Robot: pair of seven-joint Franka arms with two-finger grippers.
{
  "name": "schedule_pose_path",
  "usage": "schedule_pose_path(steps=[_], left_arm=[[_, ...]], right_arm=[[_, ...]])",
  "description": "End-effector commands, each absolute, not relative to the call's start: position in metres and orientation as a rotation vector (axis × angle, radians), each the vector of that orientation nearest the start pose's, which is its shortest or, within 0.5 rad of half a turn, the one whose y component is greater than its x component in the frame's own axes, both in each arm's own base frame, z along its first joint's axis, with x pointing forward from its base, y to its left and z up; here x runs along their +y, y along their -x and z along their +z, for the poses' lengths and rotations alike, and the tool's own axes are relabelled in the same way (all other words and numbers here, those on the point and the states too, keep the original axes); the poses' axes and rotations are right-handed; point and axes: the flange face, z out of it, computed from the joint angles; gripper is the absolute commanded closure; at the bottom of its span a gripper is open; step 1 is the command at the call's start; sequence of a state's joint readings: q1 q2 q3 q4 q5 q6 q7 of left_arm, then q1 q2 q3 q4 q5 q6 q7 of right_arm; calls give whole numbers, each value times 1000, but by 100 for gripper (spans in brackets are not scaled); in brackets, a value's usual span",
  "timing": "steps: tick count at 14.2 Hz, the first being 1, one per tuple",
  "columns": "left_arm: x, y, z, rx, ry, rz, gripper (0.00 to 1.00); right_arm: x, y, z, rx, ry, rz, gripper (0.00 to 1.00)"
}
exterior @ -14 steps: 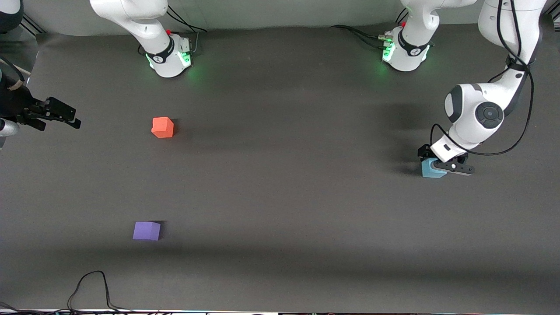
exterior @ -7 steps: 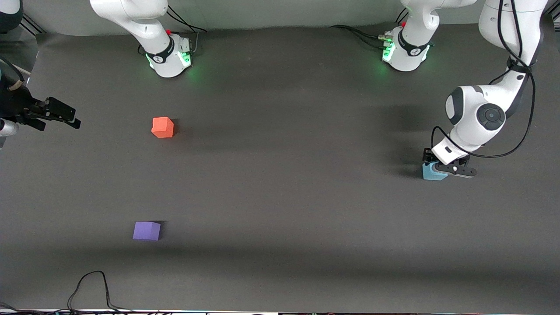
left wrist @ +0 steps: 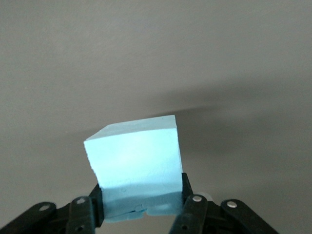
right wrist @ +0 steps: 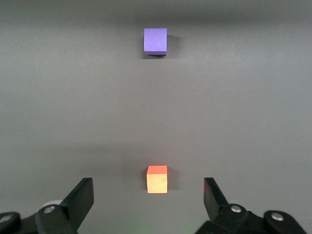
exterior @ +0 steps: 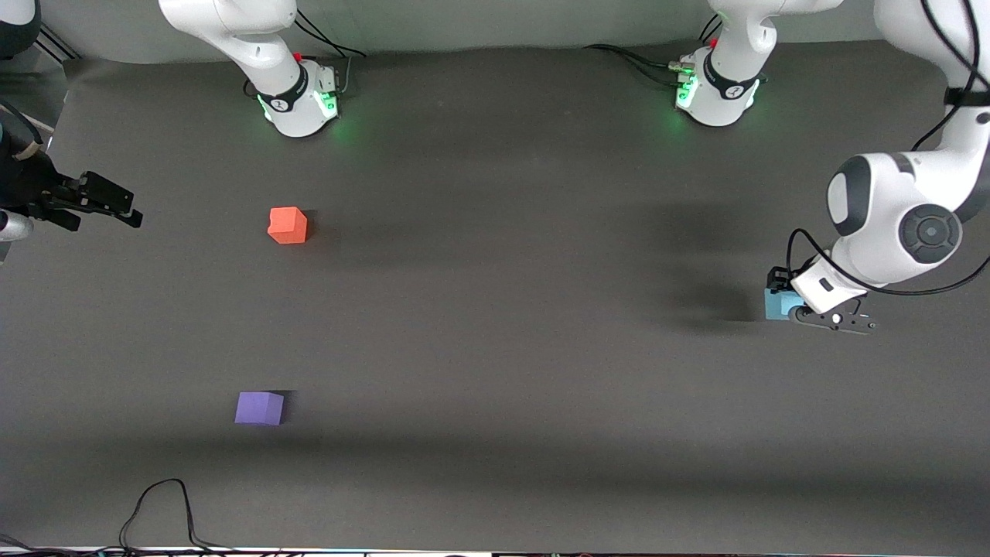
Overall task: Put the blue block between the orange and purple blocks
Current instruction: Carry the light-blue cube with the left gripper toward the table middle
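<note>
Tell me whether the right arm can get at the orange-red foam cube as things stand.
Probably yes: the right claw, open, hangs over the table's right-arm end, and only bare mat lies between it and the orange-red foam cube.

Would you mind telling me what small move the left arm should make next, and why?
Probably carry the blue block, gripped in the left claw, toward the right arm's end; the orange block and purple block lie there with bare table between them.
</note>
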State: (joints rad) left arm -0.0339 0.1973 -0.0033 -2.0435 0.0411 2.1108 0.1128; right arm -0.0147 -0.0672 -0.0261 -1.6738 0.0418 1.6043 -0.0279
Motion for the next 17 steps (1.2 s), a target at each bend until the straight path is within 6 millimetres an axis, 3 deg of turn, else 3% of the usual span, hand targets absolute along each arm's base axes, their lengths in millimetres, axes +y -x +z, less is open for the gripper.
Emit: schedule_pose_path(steps=[1, 3, 5, 7, 10, 13, 14, 17], left_arm=[[-116, -569, 377, 215, 3101, 225, 61], [-192, -560, 388, 126, 3137, 183, 61], [-273, -547, 384, 66, 3149, 158, 61], [-348, -530, 370, 21, 3170, 84, 61], [-434, -493, 331, 1, 3199, 42, 61], [-496, -452, 273, 12, 3171, -33, 61], [-506, -445, 256, 17, 3146, -39, 61], [-517, -445, 230, 14, 3125, -36, 61]], right_arm=[[-19, -532, 620, 39, 3101, 3, 0], [-19, -532, 620, 39, 3101, 3, 0], [-19, -532, 620, 42, 3101, 3, 0], [-19, -532, 620, 42, 3101, 3, 0], [-19, -532, 620, 39, 3101, 3, 0], [-18, -532, 620, 42, 3099, 3, 0], [-20, -532, 620, 47, 3098, 3, 0], [-20, -532, 620, 47, 3095, 3, 0]])
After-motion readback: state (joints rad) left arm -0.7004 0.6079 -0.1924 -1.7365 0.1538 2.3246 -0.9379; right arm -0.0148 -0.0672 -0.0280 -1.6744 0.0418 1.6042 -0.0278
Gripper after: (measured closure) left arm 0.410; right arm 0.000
